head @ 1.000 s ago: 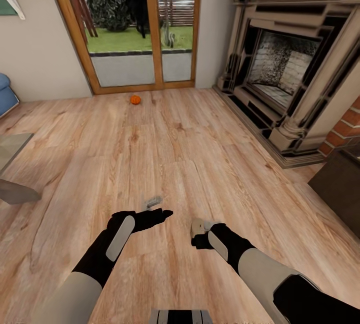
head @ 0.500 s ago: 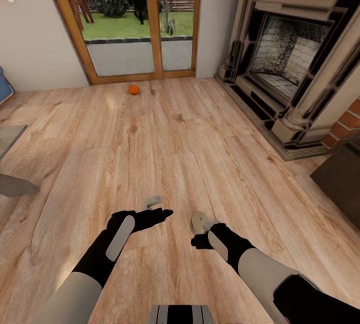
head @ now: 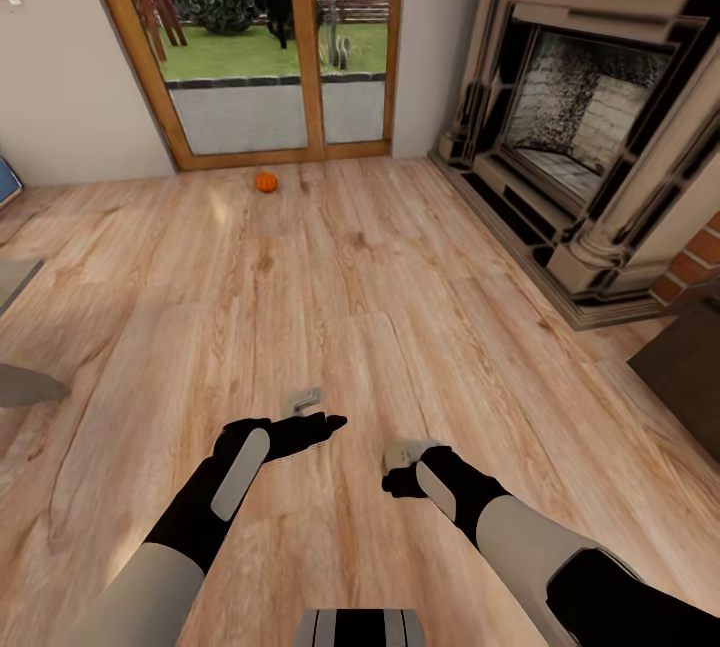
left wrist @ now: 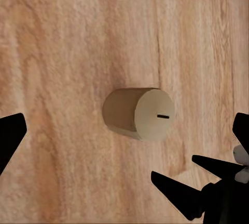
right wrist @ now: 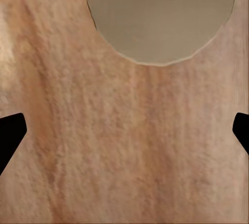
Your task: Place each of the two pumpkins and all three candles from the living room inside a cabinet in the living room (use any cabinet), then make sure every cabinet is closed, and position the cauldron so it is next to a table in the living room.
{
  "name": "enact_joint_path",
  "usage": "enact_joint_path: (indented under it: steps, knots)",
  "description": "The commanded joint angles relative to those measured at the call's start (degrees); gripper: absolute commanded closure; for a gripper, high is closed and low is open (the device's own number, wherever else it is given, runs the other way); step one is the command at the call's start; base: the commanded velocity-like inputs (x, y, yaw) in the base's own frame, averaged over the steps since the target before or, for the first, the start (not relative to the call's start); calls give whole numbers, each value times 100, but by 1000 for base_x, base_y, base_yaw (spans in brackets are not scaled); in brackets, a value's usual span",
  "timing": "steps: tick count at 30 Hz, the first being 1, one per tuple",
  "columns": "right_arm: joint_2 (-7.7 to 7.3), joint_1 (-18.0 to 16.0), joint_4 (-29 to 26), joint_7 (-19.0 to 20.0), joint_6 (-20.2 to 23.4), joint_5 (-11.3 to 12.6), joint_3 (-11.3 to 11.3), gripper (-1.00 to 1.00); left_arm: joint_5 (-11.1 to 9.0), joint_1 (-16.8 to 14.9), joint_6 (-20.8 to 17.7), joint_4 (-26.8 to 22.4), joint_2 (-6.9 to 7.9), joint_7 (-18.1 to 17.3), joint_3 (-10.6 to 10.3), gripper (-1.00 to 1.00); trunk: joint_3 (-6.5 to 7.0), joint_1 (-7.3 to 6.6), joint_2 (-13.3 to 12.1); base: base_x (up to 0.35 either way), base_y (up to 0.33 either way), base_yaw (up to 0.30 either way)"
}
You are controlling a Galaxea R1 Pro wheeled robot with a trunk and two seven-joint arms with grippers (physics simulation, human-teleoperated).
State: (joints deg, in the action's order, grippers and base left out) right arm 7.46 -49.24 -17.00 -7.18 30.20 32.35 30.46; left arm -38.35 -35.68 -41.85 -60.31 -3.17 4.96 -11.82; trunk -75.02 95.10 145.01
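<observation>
- The left gripper [head: 322,422] hangs over the floor [head: 400,287], fingers spread, gripping nothing; a candle [left wrist: 139,113] lies below it.
- The right gripper [head: 402,472] is also spread and empty, the same candle [right wrist: 158,16] under it at 12 o'clock in the wrist view.
- A pumpkin [head: 265,182] sits far off at 12 o'clock by the glass door [head: 255,37].
- Risk: closing off-centre could knock or roll a candle away.

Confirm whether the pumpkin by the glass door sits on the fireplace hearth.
No, the pumpkin rests on the wooden floor near the glass door, apart from the fireplace.
</observation>
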Motion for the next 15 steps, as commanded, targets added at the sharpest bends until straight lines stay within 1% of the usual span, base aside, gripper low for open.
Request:
enact_joint_path:
  steps: [1,6,14,15]
  knots:
    - [-1,-3,-10,-47,21,61,43,-100,-59,-2,-21,-7,1,49,-4,-100,-5,2,2,262,0,0]
    - [0,0,-12,-47,21,61,47,-100,-59,-1,-24,-6,1,46,-4,-100,-5,2,2,100,0,0]
    - [2,-2,-13,-47,21,57,47,-100,-58,-2,-25,1,1,49,-4,-100,-5,2,2,3,0,0]
    - [2,-2,-11,-47,21,55,47,-100,-58,-1,-25,1,1,49,-4,-100,-27,5,3,0,0,0]
